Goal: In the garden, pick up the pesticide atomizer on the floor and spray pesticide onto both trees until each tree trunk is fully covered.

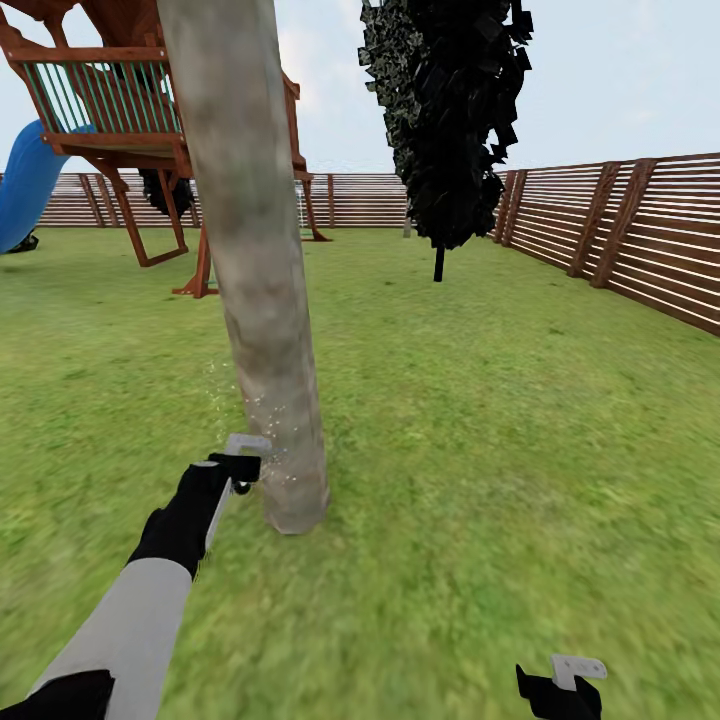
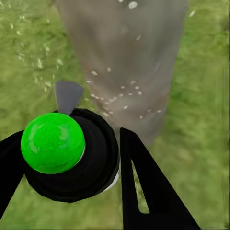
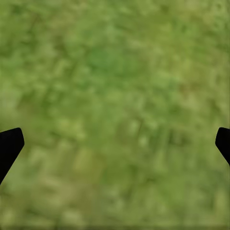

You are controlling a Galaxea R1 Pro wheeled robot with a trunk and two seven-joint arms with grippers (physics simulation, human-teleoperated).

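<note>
A thick mottled grey-brown tree trunk (image 1: 255, 260) rises from the grass just ahead, leaning slightly. My left gripper (image 1: 236, 468) is shut on the pesticide atomizer (image 2: 72, 153), a dark bottle with a bright green spot (image 2: 52, 142) and a pale grey spray head (image 1: 246, 443) aimed at the trunk's lower part. White droplets speckle the trunk (image 2: 124, 72) and the air beside it. My right gripper (image 1: 560, 690) hangs low over the grass (image 3: 115, 105), its fingers (image 3: 9, 146) wide apart with nothing between them.
A black-leaved cone tree (image 1: 445, 110) stands behind on the right. A brown slat fence (image 1: 620, 235) rings the lawn. A wooden play tower (image 1: 110, 110) with a blue slide (image 1: 30, 185) stands at the back left. Green lawn (image 1: 480, 400) spreads all around.
</note>
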